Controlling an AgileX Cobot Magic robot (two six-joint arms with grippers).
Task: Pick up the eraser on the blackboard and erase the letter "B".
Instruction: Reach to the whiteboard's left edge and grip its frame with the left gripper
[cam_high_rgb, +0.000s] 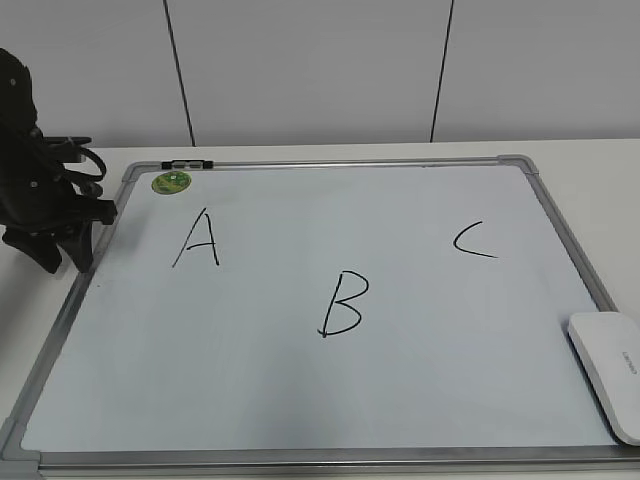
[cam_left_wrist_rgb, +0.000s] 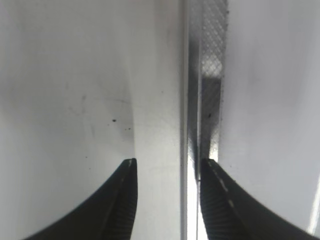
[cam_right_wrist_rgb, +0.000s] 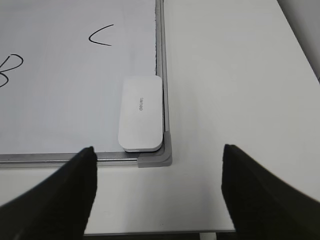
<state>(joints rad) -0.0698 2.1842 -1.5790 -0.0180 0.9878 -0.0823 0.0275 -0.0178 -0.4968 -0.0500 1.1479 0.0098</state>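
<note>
The white eraser (cam_high_rgb: 610, 370) lies on the blackboard (cam_high_rgb: 250, 380) in its near right corner, against the frame. In the right wrist view the eraser (cam_right_wrist_rgb: 142, 112) sits ahead of my right gripper (cam_right_wrist_rgb: 157, 150), which is wide open, empty and above the table just off the board's corner. The letter "B" (cam_high_rgb: 343, 303) is drawn at the board's middle; only part of it (cam_right_wrist_rgb: 9, 70) shows at the left edge of the right wrist view. My left gripper (cam_high_rgb: 55, 262) hangs at the board's left edge, half open and empty (cam_left_wrist_rgb: 167, 165).
A black "A" (cam_high_rgb: 197, 240) and a black "C" (cam_high_rgb: 473, 241) flank the B. A green sticker (cam_high_rgb: 171, 182) and a small black-and-white clip (cam_high_rgb: 187, 164) sit at the board's far left corner. The board's metal frame (cam_left_wrist_rgb: 185, 100) runs under the left gripper's right finger. White table (cam_right_wrist_rgb: 230, 100) lies right of the board.
</note>
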